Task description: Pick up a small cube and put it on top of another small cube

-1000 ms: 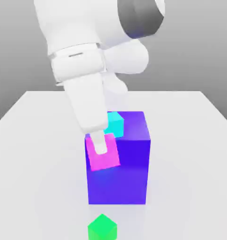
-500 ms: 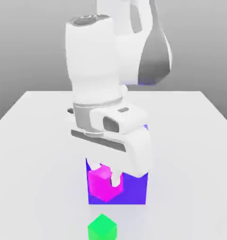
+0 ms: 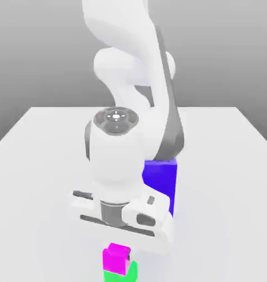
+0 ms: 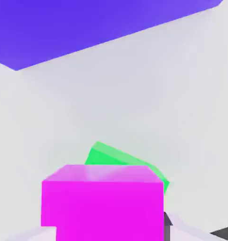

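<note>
The small magenta cube (image 3: 116, 259) sits on top of the green cube (image 3: 131, 273), near the front edge of the exterior view. Only a strip of green shows under and beside it. My gripper (image 3: 120, 245) hangs straight down right over the magenta cube, and the cube's top still shows below the white hand from that side. In the hand view the magenta cube (image 4: 102, 202) is close up, with the green cube (image 4: 120, 157) poking out from under it, turned at a slight angle.
A large blue-violet block (image 3: 159, 179) stands on the white table (image 3: 42, 165) just behind my arm, on the exterior view's right. In the hand view the blue-violet block (image 4: 87, 28) lies beyond the cubes.
My arm has carried the magenta cube away from the front of the blue block, toward the near edge and down. It now rests on the green cube.
</note>
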